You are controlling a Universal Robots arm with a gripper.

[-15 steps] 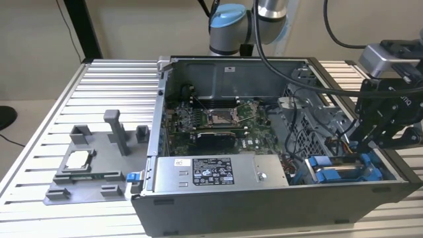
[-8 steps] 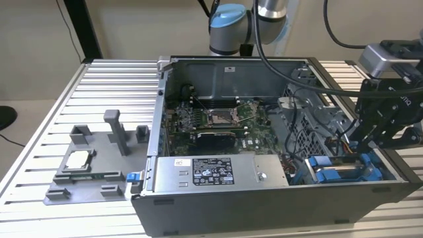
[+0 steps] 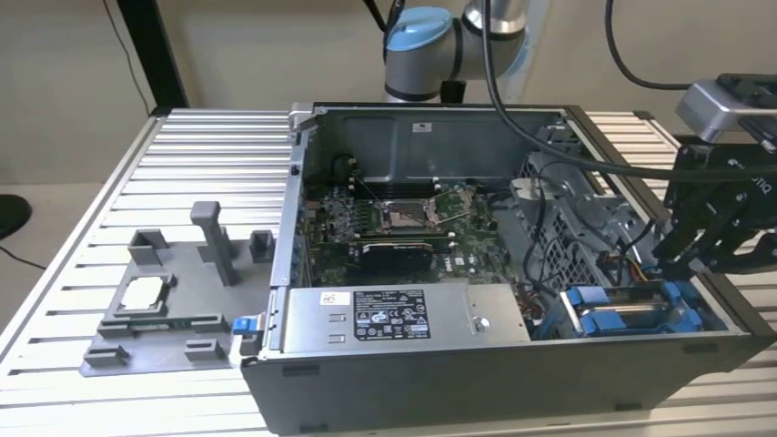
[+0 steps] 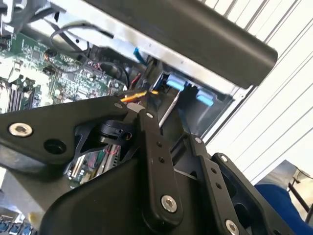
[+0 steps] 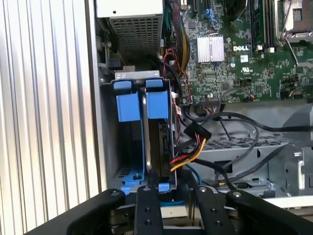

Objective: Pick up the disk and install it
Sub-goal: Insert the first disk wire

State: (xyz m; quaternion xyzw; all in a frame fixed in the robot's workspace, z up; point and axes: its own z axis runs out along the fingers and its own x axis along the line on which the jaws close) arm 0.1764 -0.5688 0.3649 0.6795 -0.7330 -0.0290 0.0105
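The disk (image 5: 159,142) stands on edge in the drive bay at the computer case's front corner, on the exterior view's right, with blue frame tabs (image 5: 157,100) at its far end. In the exterior view, a blue part of the disk (image 3: 678,296) shows just under my gripper (image 3: 676,270). My gripper (image 5: 168,185) straddles the near end of the disk with a finger clear of it on each side. In the second wrist view the disk's silver edge (image 4: 169,105) runs between the fingertips of the gripper (image 4: 168,123).
The open computer case (image 3: 486,382) lies on a slatted metal table (image 3: 73,246). Inside are a motherboard (image 3: 401,218), a long grey box (image 3: 401,314), and a second blue carrier (image 5: 128,105) beside the disk. Coloured cables (image 5: 190,147) hang close by. A grey fixture (image 3: 158,319) sits outside.
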